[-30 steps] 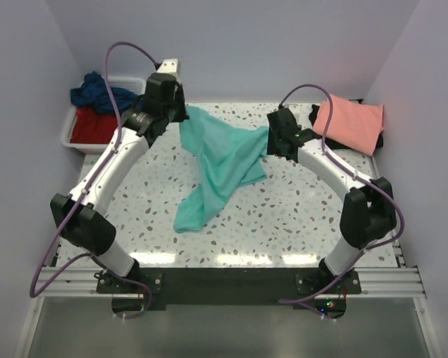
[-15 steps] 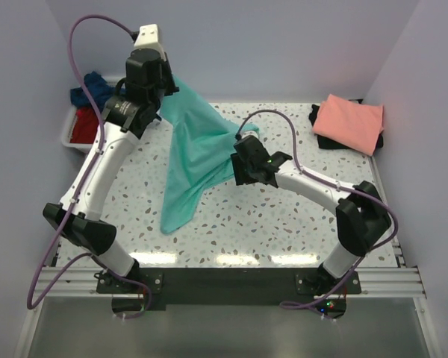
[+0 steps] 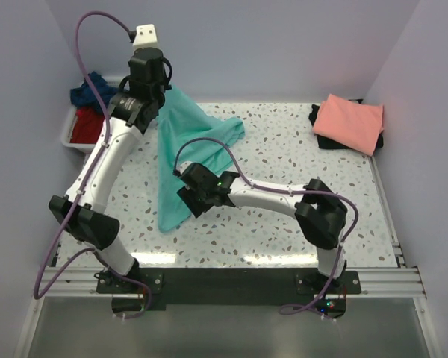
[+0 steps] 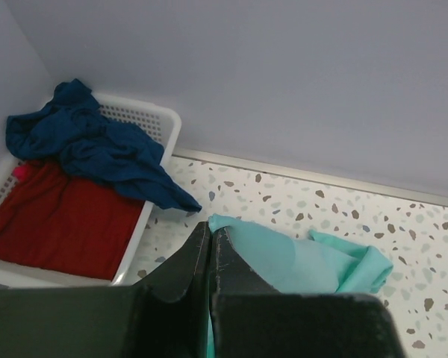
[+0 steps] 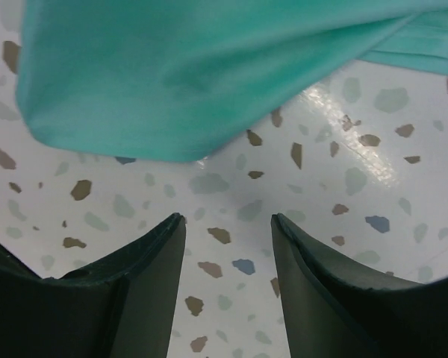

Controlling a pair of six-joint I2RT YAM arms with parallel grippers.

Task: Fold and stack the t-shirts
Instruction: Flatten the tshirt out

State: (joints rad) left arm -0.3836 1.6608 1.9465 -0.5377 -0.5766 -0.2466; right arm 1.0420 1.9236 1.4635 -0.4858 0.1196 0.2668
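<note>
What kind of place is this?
Probably a robotics lab cell: plain walls box in a speckled table, two arms bolted at its near edge, shirts in a white tub.

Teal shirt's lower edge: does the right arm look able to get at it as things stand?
Probably yes. The right pincer is open and empty, just short of the teal shirt, and only table shows between them.
</note>
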